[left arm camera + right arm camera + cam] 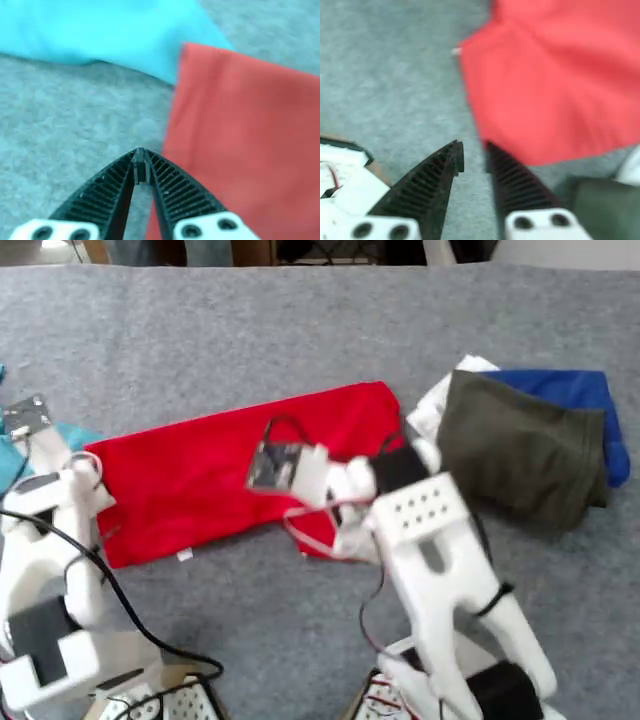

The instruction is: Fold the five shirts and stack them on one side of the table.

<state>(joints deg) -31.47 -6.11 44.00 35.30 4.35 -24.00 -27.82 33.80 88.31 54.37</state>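
A red shirt (240, 470), folded into a long strip, lies across the middle of the grey table. My left gripper (140, 169) is shut with nothing in it, over bare table beside the red shirt's (240, 150) end edge. A cyan shirt (110, 30) lies just beyond it. My right gripper (473, 156) is open by a narrow gap, empty, just off the red shirt's (555, 85) near edge by a corner. In the high view the left arm (60, 510) stands at the strip's left end and the right arm (420, 520) at its right end.
On the right side sits a pile of folded shirts: an olive one (520, 450) on top, over a blue one (575, 390) and a white one (430, 405). The cyan shirt (15, 455) lies at the left edge. Both arm bases and cables occupy the front edge.
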